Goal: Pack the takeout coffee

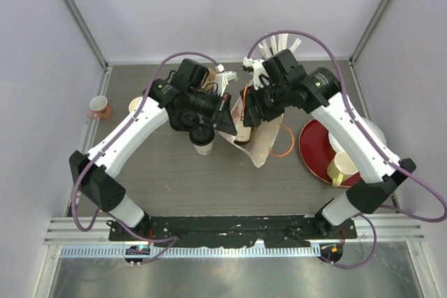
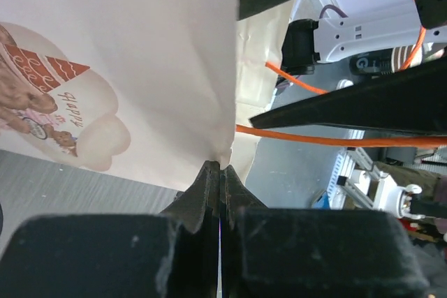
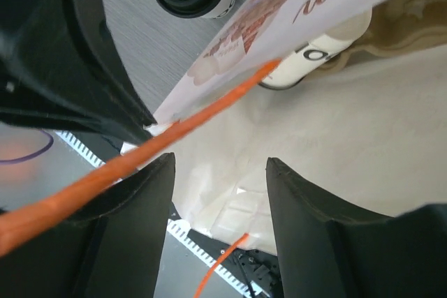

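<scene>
The paper bag (image 2: 140,54) is held by clenched left fingers (image 2: 206,193); right fingers (image 3: 133,235) are spread, empty. Should the thin edge slip, the takeout coffee (image 1: 203,141) could be toppled.

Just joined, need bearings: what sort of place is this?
Probably a lab test cell, not a café: plain panel walls, metal frame posts, and staged props like the paper bag and lidded cup.

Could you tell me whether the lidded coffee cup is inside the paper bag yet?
One is: another coffee cup stands upright on the table, black lid on, outside and beside the paper bag.
</scene>
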Robot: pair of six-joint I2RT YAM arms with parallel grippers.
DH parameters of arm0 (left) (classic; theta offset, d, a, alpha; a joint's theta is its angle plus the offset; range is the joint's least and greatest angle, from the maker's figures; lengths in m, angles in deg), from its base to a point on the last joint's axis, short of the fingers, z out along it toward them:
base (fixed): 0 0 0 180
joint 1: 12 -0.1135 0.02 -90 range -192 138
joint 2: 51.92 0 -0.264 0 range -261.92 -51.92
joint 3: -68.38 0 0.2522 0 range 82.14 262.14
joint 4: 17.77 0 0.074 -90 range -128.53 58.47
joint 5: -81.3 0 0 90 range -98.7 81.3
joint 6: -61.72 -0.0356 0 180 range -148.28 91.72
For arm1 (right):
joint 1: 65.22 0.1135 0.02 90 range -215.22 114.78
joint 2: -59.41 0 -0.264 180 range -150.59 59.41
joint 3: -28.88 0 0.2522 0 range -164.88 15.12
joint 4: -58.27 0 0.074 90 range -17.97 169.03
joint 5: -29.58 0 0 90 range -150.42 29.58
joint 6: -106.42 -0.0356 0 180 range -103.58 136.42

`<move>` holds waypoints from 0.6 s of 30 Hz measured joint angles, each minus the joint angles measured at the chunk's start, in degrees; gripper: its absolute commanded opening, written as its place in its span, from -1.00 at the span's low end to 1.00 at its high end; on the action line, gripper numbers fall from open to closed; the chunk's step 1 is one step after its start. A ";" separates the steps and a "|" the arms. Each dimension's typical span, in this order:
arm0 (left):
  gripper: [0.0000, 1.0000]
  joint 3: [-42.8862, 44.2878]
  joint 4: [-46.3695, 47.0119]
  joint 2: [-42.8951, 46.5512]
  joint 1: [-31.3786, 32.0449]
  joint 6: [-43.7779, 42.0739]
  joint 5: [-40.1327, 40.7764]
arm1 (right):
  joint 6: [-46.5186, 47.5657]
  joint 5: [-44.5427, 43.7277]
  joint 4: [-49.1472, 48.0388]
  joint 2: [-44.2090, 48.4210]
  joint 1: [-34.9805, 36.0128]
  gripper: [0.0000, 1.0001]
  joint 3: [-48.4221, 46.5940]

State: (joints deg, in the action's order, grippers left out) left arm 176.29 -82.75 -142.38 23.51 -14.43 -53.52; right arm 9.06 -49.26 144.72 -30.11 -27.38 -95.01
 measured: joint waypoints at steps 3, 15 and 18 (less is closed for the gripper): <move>-1.00 -1.40 0.37 0.48 -0.92 1.70 -1.18 | -0.72 -1.42 -2.97 3.28 0.48 0.29 4.28; -1.00 -8.68 5.57 1.73 -2.73 8.98 -3.19 | -13.84 -14.71 -17.42 5.88 0.76 0.43 19.50; -1.00 -9.62 7.74 1.73 -3.76 12.85 -3.23 | -18.53 -18.43 -20.65 6.58 1.25 0.43 20.87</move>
State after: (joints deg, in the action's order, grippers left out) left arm 166.67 -75.02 -140.65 19.75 -1.58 -56.75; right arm -9.47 -67.69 124.06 -23.53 -26.13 -74.13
